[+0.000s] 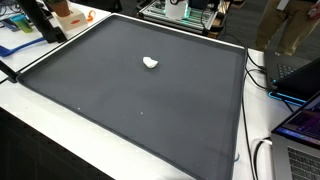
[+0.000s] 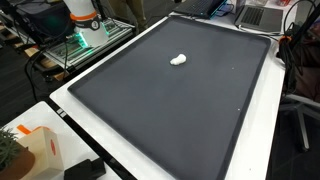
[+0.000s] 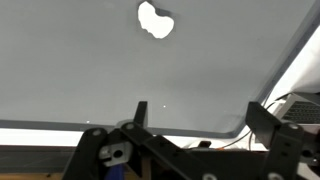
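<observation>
One white lump [image 3: 154, 19] lies on the dark mat [image 3: 70, 70] beyond spread fingers [image 3: 262, 117].

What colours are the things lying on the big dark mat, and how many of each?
White lump: 1
Things of any other colour on the dark mat: 0
Total: 1
</observation>
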Controlling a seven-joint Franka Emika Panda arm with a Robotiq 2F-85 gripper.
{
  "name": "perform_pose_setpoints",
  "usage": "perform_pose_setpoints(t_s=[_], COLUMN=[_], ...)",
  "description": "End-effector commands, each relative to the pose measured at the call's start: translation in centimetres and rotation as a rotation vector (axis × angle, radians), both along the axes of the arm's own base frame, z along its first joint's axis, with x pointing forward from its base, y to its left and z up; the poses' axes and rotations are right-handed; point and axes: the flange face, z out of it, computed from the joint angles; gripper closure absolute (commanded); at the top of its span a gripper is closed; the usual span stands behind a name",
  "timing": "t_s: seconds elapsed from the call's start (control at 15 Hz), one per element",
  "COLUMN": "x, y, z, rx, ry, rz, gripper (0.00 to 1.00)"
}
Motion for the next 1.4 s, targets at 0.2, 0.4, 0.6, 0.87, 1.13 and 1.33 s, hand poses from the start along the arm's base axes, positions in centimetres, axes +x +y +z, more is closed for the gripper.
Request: perform_pose_setpoints(t_s=[0.2,0.4,0.6,0.87,1.13,1.33], x=[-5.1,-6.9,-6.7,-6.8,-6.8,-6.4], y=[-0.5,0.6,1.2,1.4,1.2,3.0], z=[0.5,-0.5,-0.7,-0.5,-0.6,-1.2], rx=[-0.342,-0.469,-0.435,-0.42,-0.418,-0.347], ry=[0.006,0.148,0.196,0.202,0.204,0.376], rz=[-0.042,0.018,0.049,0.056,0.055,-0.028], gripper=[0.0,0.0,0.0,0.0,0.0,0.0])
